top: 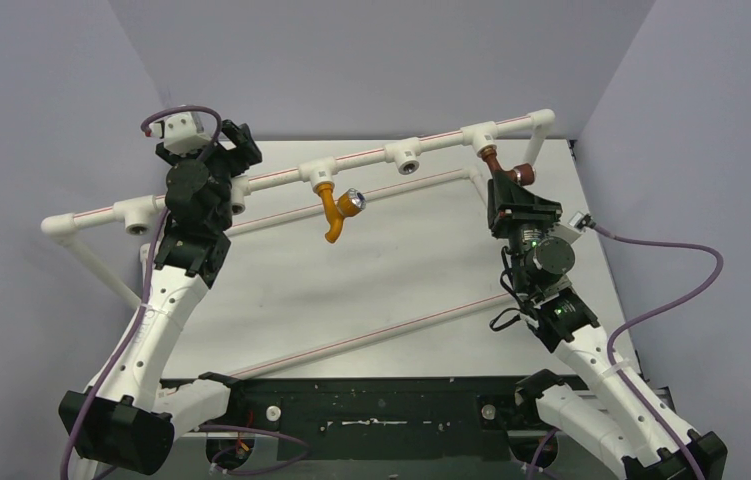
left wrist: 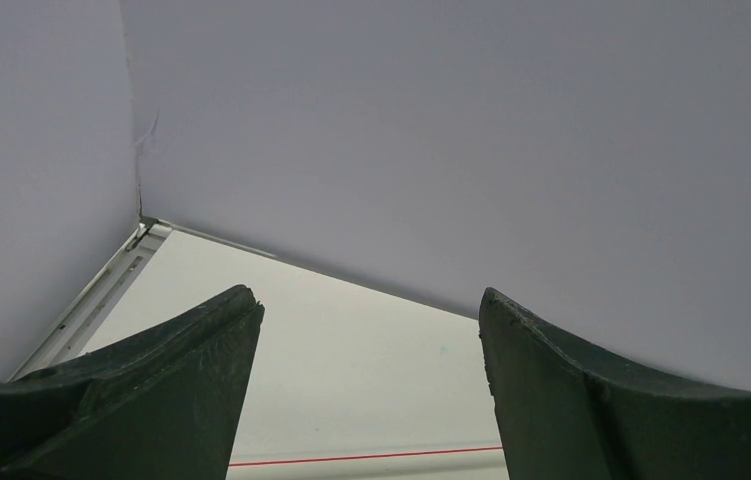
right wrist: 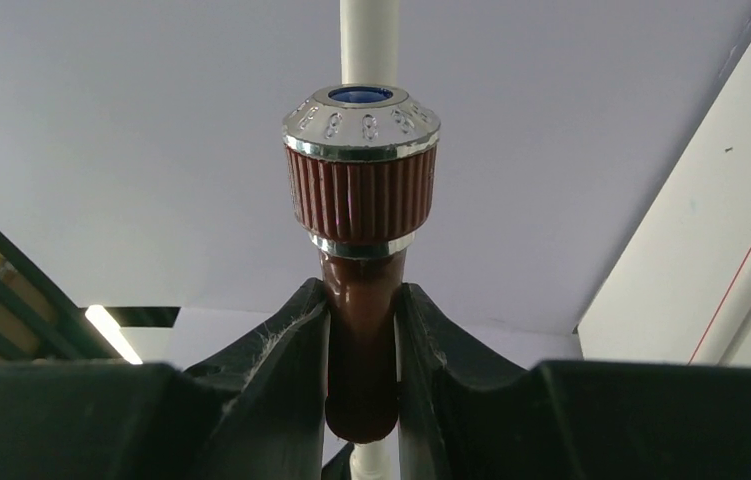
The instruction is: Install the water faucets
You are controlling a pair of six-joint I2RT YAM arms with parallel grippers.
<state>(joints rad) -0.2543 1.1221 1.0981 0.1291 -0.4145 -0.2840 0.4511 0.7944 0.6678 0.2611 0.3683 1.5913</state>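
Note:
A white pipe frame with T-shaped sockets (top: 406, 155) spans the back of the table. The orange-yellow faucet (top: 335, 210) hangs from a socket on the rail, its silver knob to the right. My right gripper (top: 511, 192) is shut on the dark red-brown faucet (top: 506, 170), which sits at the socket under the rail's right end. In the right wrist view the fingers (right wrist: 296, 360) clamp the faucet's body (right wrist: 361, 330) below its silver knob. My left gripper (top: 236, 150) is open and empty by the rail's left part. The left wrist view shows its fingers (left wrist: 181, 380) spread wide.
Lower white pipes with red stripes (top: 371, 335) cross the table diagonally. Purple walls stand close behind and at both sides. A left corner socket (top: 138, 215) and slanted leg (top: 101, 265) lie near my left arm.

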